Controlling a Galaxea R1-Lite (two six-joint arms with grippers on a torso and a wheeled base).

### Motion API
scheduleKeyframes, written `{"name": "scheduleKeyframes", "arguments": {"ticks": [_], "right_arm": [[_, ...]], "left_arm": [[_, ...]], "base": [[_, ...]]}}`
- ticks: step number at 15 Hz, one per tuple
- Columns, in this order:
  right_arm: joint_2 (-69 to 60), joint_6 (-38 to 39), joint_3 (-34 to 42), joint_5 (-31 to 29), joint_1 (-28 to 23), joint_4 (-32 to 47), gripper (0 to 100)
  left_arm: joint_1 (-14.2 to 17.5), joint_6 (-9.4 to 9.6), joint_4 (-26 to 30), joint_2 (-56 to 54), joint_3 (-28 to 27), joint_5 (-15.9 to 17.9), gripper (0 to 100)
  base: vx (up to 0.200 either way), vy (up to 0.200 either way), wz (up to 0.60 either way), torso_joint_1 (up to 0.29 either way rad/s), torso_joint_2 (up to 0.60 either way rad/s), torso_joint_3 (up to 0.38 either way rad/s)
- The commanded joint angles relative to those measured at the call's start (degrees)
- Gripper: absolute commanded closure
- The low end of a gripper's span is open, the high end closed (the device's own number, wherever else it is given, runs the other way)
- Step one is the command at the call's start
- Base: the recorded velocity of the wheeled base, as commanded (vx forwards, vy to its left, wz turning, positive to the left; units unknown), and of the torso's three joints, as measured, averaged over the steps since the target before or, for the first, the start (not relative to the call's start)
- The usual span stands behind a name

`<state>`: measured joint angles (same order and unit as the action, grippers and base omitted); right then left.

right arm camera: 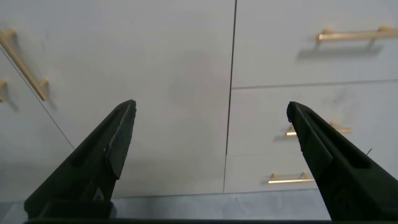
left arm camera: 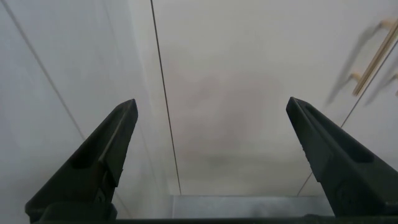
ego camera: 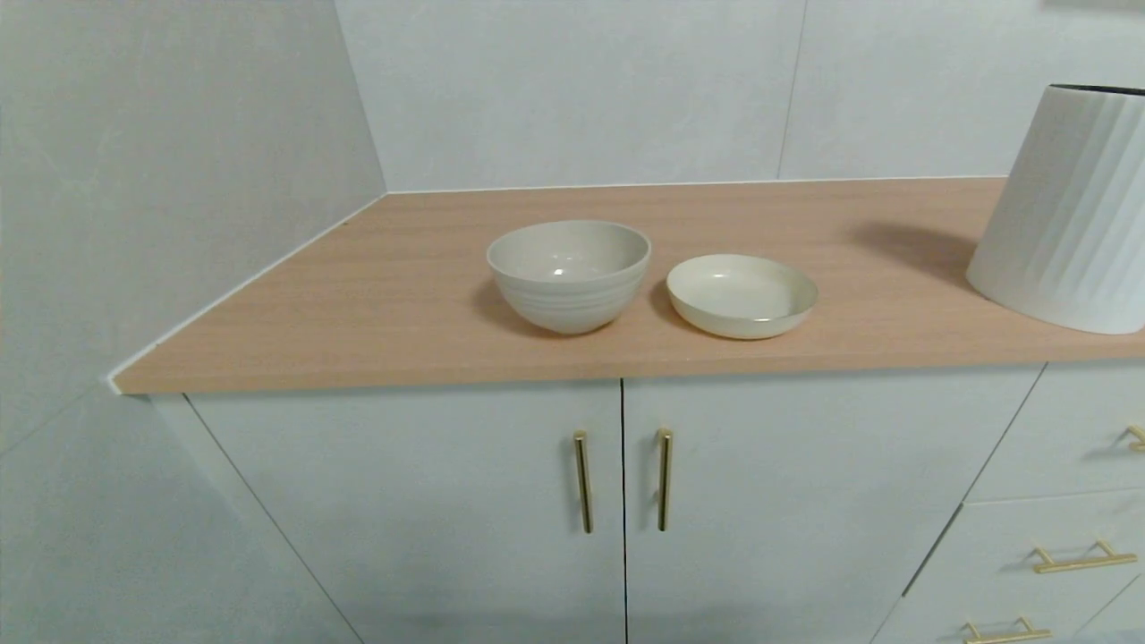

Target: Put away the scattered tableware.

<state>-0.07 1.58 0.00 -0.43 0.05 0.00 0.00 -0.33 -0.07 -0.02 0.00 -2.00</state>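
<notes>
Opening approach by the look of it, nothing gripped yet.

- Countertop point(ego camera: 376, 304) carries both pieces.
- Double-door cabinet point(ego camera: 420, 501) beneath is shut and is the likely storage. Better to pull a gold handle point(ego camera: 582, 481) first, then lift.
- Left gripper point(left arm camera: 211, 102) is spread wide and empty, facing the cabinet front.
- Right gripper point(right arm camera: 211, 104) is likewise wide and empty, facing the drawers point(right arm camera: 311, 62).
- For the pick: pinch over the rim and lift straight. The glaze looks slippery.

Containers:
- Tall ribbed white vessel point(ego camera: 1064, 206) at right end of counter, inside hidden.
- Deep bowl point(ego camera: 569, 273) mid-counter, upright, empty.
- Shallow dish point(ego camera: 742, 295) just beside it on the right, not touching, empty.
</notes>
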Motion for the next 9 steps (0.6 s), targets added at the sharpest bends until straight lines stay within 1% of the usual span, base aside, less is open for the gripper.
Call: {"name": "scheduleKeyframes", "arguments": {"ticks": [1,4,5,6,9], "right_arm": [[0.1,0.0,0.0,0.1,0.0,0.0,0],[0.1,0.0,0.0,0.0,0.0,0.0,0],[0.1,0.0,0.0,0.1,0.0,0.0,0],[0.1,0.0,0.0,0.1,0.0,0.0,0],[0.1,0.0,0.0,0.0,0.0,0.0,0]], "left_arm": [[0.0,-0.02,0.0,0.0,0.0,0.0,0],[0.0,-0.02,0.0,0.0,0.0,0.0,0],[0.0,-0.02,0.0,0.0,0.0,0.0,0],[0.0,-0.02,0.0,0.0,0.0,0.0,0],[0.0,-0.02,0.0,0.0,0.0,0.0,0]], "base": [[0.000,0.000,0.00,-0.129,0.45,0.305],[0.000,0.000,0.00,-0.119,0.45,0.330],[0.000,0.000,0.00,-0.041,0.29,0.222],[0.000,0.000,0.00,-0.041,0.18,0.119],[0.000,0.000,0.00,-0.016,0.05,0.028]]}}
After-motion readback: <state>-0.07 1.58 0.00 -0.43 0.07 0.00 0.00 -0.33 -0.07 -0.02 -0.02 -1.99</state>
